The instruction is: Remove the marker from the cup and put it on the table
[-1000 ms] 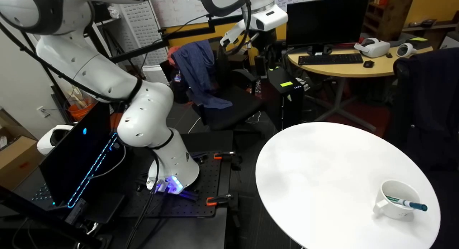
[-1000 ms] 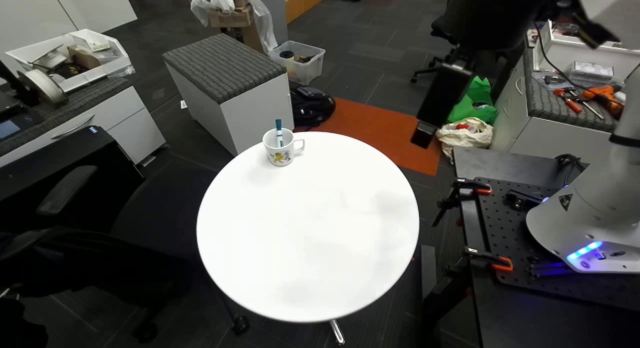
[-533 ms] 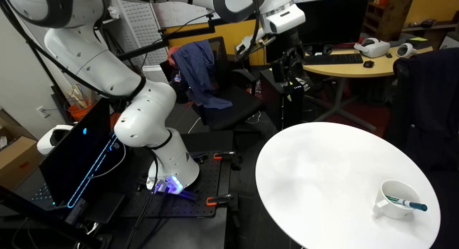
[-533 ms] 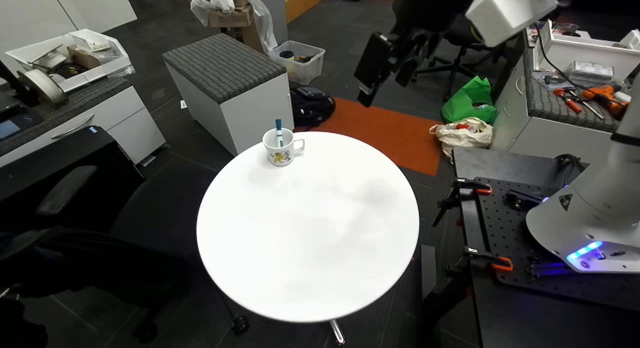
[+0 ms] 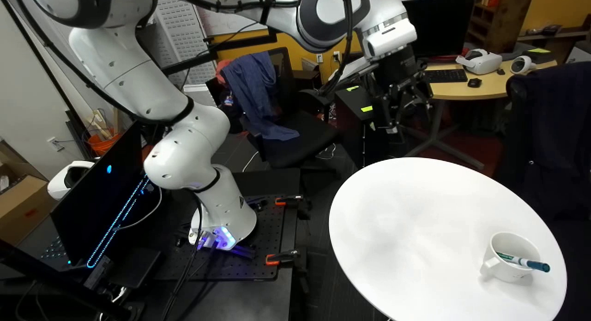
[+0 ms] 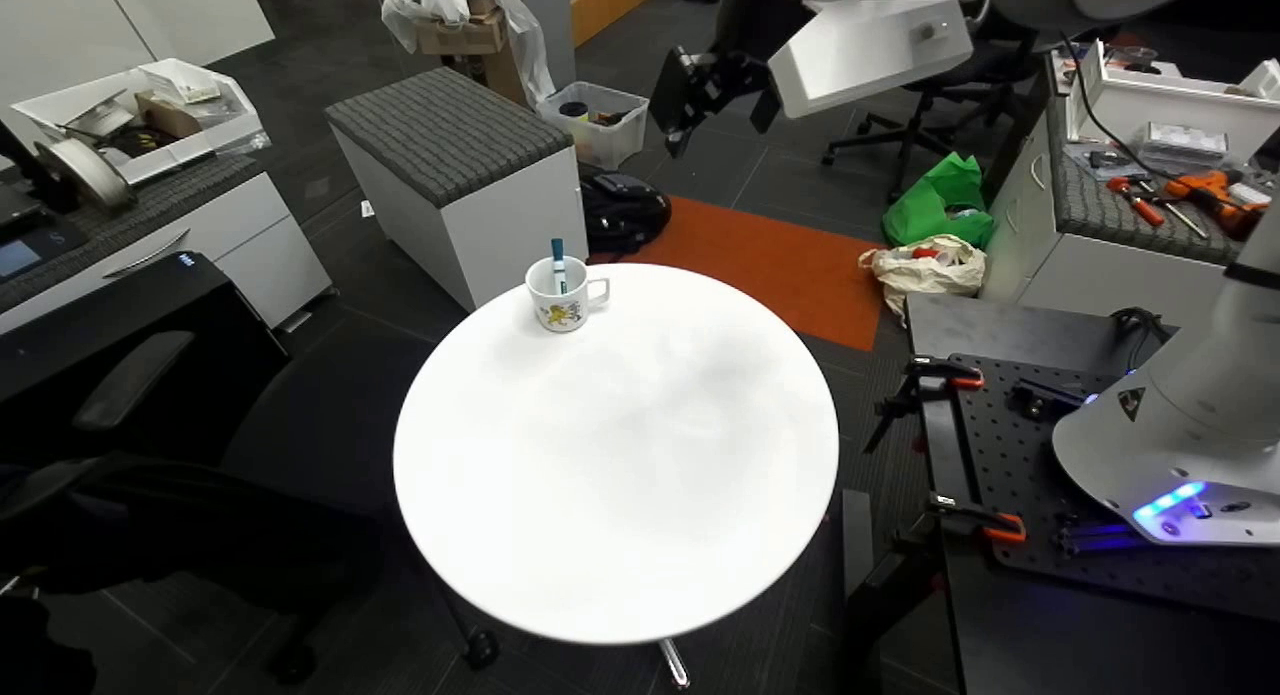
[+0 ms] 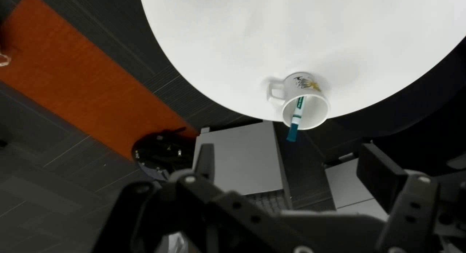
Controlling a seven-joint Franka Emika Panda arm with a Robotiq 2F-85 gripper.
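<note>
The marker, white-bodied with a teal cap, leans in the white cup, cap end sticking out over the rim. It shows in both exterior views (image 5: 524, 262) (image 6: 558, 263) and the wrist view (image 7: 296, 116); its lower end is inside the cup. The cup (image 5: 505, 273) (image 6: 562, 315) (image 7: 295, 85) stands upright near the edge of the round white table (image 5: 415, 228) (image 6: 620, 455) (image 7: 236, 45). My gripper (image 5: 411, 120) (image 6: 718, 127) is in the air, higher than the tabletop and apart from the cup. In the wrist view its fingers (image 7: 287, 160) are wide apart with nothing between them.
A grey-topped white cabinet (image 6: 510, 210) stands on the floor close to the table's edge by the cup. Dark chairs (image 5: 549, 136) (image 6: 330, 415) stand around the table. A wooden desk (image 5: 443, 87) with a monitor (image 5: 443, 27) is behind the arm.
My arm has swung out from its base and the gripper has moved sideways, staying at about the same height. The cup and marker have not moved.
</note>
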